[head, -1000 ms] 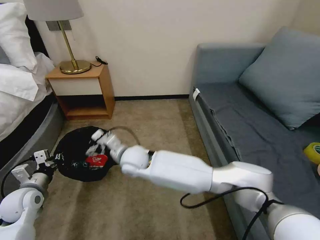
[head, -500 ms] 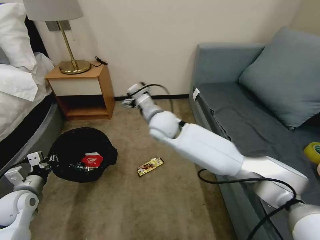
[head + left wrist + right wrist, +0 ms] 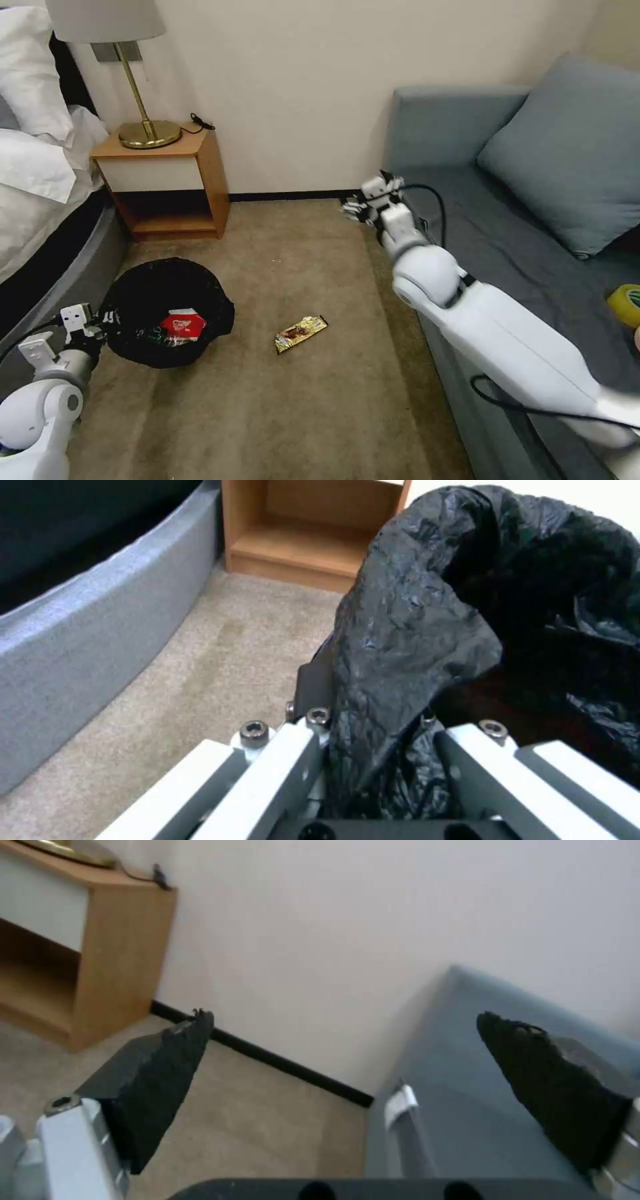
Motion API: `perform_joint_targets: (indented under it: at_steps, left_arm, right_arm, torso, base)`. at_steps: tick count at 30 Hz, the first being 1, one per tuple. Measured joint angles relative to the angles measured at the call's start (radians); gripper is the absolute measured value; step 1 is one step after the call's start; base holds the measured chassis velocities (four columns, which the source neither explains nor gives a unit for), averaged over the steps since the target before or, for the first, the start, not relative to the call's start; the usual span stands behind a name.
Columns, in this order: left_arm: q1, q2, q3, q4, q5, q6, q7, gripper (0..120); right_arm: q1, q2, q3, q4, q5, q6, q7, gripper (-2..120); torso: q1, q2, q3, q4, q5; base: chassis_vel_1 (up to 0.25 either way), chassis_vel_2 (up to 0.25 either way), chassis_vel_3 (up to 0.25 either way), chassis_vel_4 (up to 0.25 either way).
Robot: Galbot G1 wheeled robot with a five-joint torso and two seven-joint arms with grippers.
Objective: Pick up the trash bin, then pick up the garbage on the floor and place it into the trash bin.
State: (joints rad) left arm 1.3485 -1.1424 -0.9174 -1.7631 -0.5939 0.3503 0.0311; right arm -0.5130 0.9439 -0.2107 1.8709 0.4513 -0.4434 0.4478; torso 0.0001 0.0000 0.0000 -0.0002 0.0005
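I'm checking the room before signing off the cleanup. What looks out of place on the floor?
A gold-brown snack wrapper lies loose on the carpet, apart from the trash bin, which the left gripper grips by its liner. The right gripper hangs open and empty near the sofa. A yellow tape roll sits on the sofa seat.

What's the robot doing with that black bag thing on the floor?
It's tidying up litter. The left gripper has its fingers pinched on the black liner at the rim of the trash bin beside the bed. A red-and-white packet already lies inside. A gold-brown snack wrapper is on the carpet, not picked up yet. The right gripper is open and empty, up near the sofa.
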Motion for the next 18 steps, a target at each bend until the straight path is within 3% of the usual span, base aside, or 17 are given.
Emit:
perform_joint_targets:
  at_steps: [8,10,18]
  left_arm:
    - [0.027,-0.032,-0.018,-0.041,0.04,0.005,-0.007,4]
    - [0.032,-0.043,-0.025,-0.058,0.044,0.01,-0.01,4]
    - [0.041,-0.068,-0.022,-0.101,0.061,0.016,-0.018,4]
  right_arm:
    - [-0.208,-0.026,0.21,0.134,-0.088,-0.001,-0.007,100]
    - [-0.333,-0.042,0.31,0.199,-0.111,0.001,-0.027,100]
    - [-0.616,-0.075,0.573,0.349,-0.087,0.031,-0.075,100]
  torso:
    - [0.0,0.0,0.0,0.0005,-0.0001]
    - [0.0,0.0,0.0,0.0,0.0]
    - [0.0,0.0,0.0,0.0001,-0.0001]
  base:
    - [0.0,0.0,0.0,0.0]
    - [0.0,0.0,0.0,0.0]
    - [0.0,0.0,0.0,0.0]
